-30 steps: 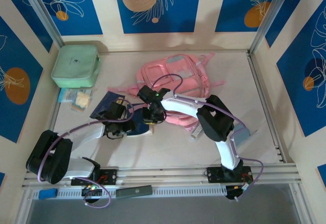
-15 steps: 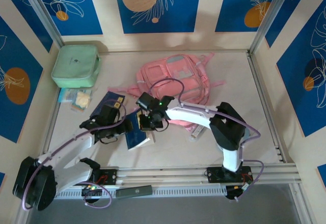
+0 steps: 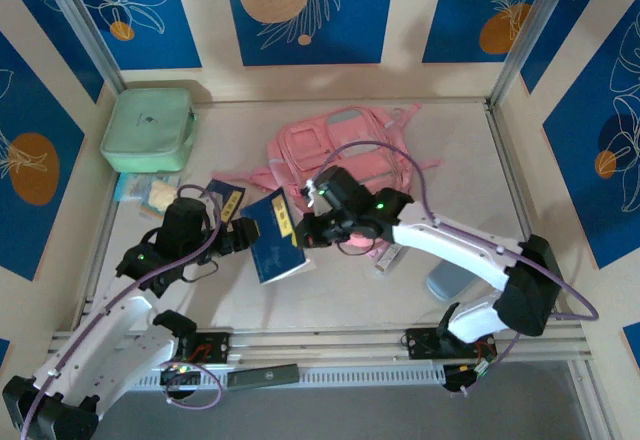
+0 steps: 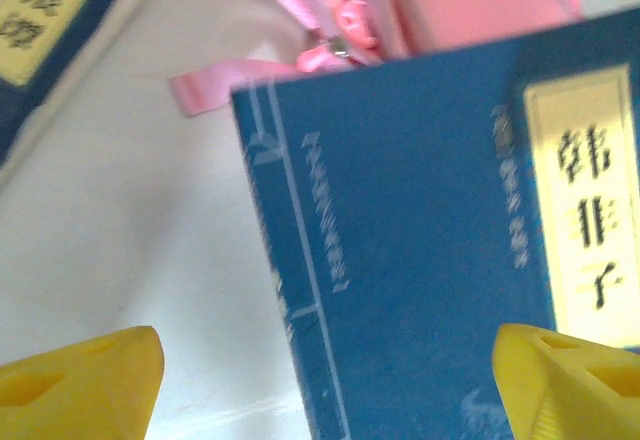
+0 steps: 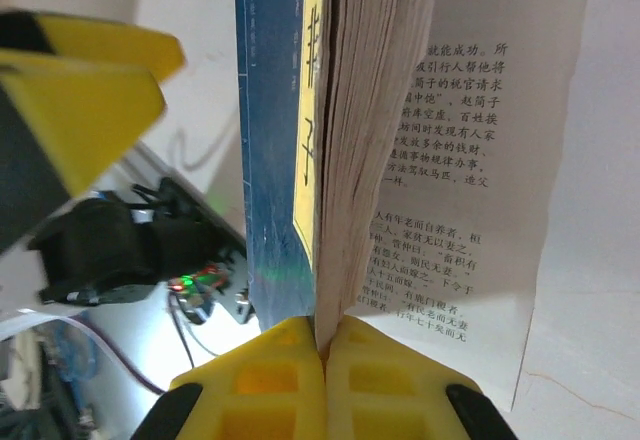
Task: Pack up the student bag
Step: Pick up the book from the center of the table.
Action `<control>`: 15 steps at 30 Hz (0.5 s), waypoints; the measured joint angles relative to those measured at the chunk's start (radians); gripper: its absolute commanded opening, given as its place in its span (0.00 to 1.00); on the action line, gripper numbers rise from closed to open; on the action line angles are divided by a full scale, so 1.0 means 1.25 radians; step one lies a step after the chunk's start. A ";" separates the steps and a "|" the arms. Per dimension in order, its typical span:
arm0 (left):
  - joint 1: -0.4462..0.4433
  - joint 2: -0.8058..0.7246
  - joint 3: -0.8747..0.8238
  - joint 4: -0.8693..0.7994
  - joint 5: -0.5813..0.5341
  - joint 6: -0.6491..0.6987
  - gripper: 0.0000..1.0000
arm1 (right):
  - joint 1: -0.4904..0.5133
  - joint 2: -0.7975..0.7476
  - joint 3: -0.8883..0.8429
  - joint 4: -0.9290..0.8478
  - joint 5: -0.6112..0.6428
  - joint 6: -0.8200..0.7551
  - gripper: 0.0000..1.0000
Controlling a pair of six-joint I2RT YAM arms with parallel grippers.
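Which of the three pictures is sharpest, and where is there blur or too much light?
Top external: sharp, evenly lit, soft shadows on the table. Left wrist: the blue book is slightly blurred, the table washed out. Right wrist: the printed page reads clearly; the lower left background is out of focus.
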 measured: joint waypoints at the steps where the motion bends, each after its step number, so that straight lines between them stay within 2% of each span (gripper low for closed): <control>1: 0.000 0.000 0.000 0.014 0.022 -0.003 0.85 | -0.026 -0.017 -0.006 0.006 -0.020 -0.001 0.00; 3: 0.001 0.003 -0.005 0.060 0.065 -0.017 0.84 | -0.076 -0.042 -0.018 0.024 -0.063 -0.002 0.00; 9: 0.001 0.050 -0.071 0.305 0.195 -0.094 0.77 | -0.197 -0.072 -0.034 0.066 -0.186 -0.002 0.00; 15: 0.001 0.128 -0.080 0.468 0.252 -0.142 0.67 | -0.250 -0.085 -0.058 0.117 -0.279 0.012 0.00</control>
